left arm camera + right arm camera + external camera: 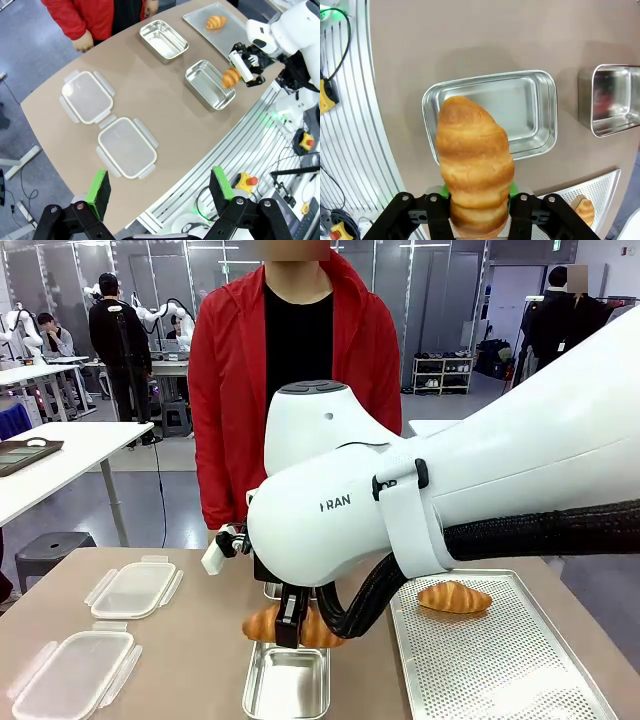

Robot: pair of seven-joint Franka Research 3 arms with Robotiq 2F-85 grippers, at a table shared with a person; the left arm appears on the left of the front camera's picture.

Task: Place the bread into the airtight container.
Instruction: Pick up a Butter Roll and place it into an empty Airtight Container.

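Currently the right tool (479,192) is pinched on a croissant (472,160), held in the air above the near steel container (535,100), which lies close to the robot-side edge of the surface (150,90). A second steel container (163,39) lies apart beyond it, and a perforated tray (500,670) with another croissant (454,597) just beside. The left tool (160,189) is spread, empty, high over two plastic lids (126,146); bare surface is left between lids and containers.
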